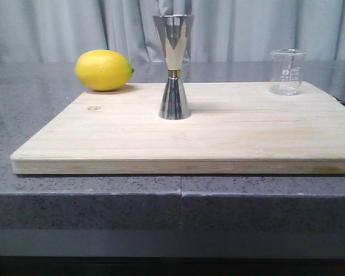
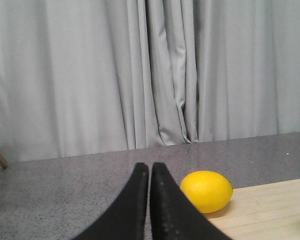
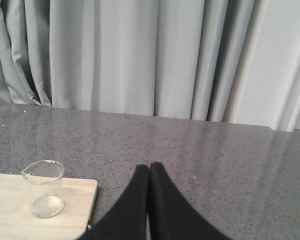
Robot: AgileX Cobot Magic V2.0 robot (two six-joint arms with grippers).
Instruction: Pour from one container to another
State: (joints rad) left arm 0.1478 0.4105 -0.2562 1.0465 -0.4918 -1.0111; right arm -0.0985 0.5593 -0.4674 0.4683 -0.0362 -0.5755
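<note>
On the grey stone countertop [image 1: 46, 115] lies a wooden board [image 1: 218, 138] carrying three items: at its far left corner a lemon [image 1: 103, 70], partly overhanging the board edge; near the centre a steel jigger [image 1: 173, 67], upright; at the far right corner the glass beaker [image 1: 287, 72], upright, with white printed marks and well apart from the jigger. The left gripper [image 2: 150, 170] has its jaws pressed together on nothing, the lemon lying just beside the fingertips in the left wrist view. The right gripper [image 3: 149, 170] likewise has its jaws closed and empty, positioned over bare countertop past the board's right edge, with the beaker near but not touching it
</note>
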